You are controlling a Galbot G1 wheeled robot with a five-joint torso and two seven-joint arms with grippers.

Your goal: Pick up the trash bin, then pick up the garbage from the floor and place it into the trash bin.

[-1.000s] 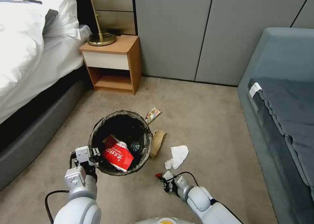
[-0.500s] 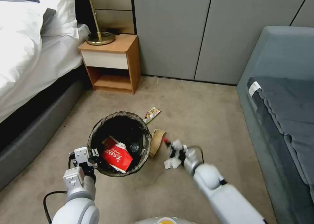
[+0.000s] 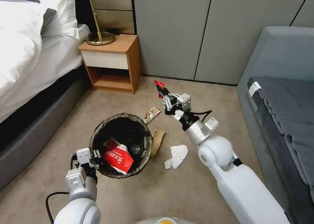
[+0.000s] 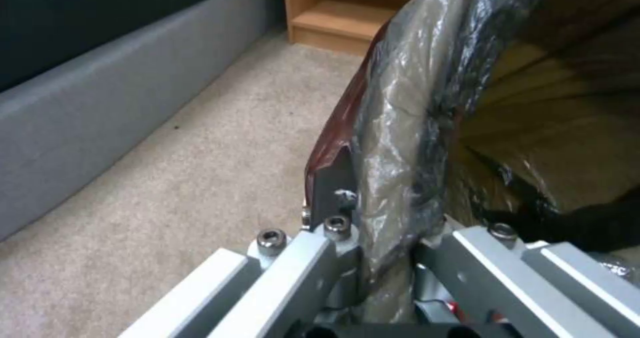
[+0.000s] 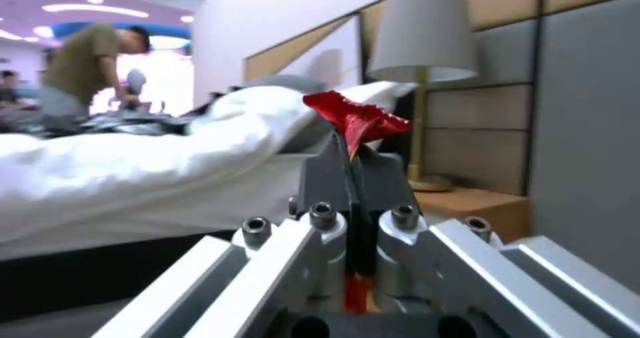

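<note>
Our right gripper [image 3: 161,88] is raised above the carpet [image 3: 202,96], beyond the trash bin [image 3: 121,144] and toward the nightstand [image 3: 111,62], with its fingers pinched on a small red scrap [image 3: 159,84] that sticks out past the tips. Seen from the right wrist, the red scrap [image 5: 355,117] is clamped between the two closed fingers. Our left gripper [image 3: 92,156] grips the near rim of the trash bin, one finger outside and one inside the dark bag. Inside the bin we see a red-and-white carton [image 3: 117,157]. On the carpet beside the bin lie a colourful wrapper [image 3: 152,114], a brown cardboard scrap [image 3: 158,142] and white crumpled paper [image 3: 176,155].
</note>
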